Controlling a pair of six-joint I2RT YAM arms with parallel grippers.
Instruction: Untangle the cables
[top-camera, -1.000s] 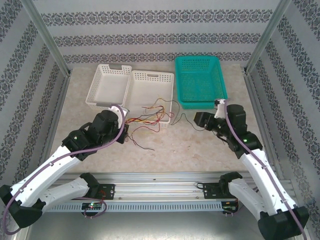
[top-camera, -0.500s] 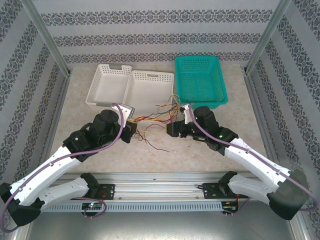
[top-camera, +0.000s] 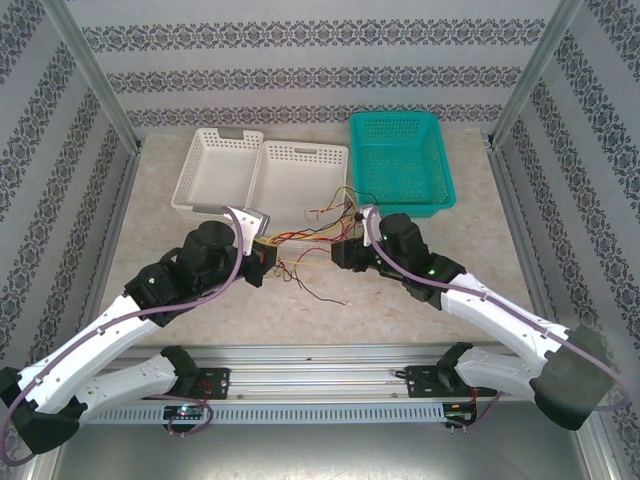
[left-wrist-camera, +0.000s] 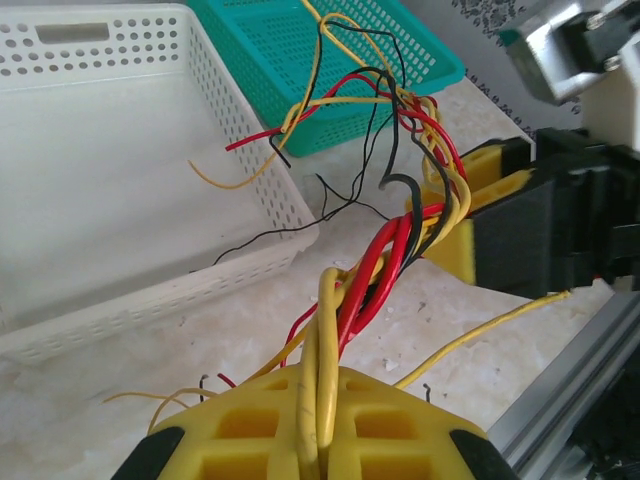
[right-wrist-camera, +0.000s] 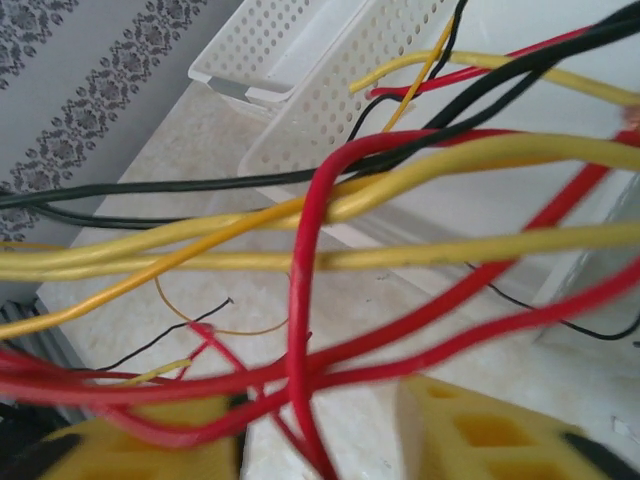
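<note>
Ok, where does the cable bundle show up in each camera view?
Top external: cables at centre, just in front of the middle white basket.
Left wrist: cables run from bottom centre up to the right, white basket at left.
Right wrist: cables cross the whole foreground, white basket behind.
Shared landmark: the white basket.

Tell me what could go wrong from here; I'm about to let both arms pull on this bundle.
1. The left gripper is shut on the cables, and the right gripper straddles the same twisted bundle close by with open jaws. Pulling apart could tighten the twist rather than free a strand.
2. Loose yellow and black ends lie over the white basket; they might snag in its holes and drag it.
</note>
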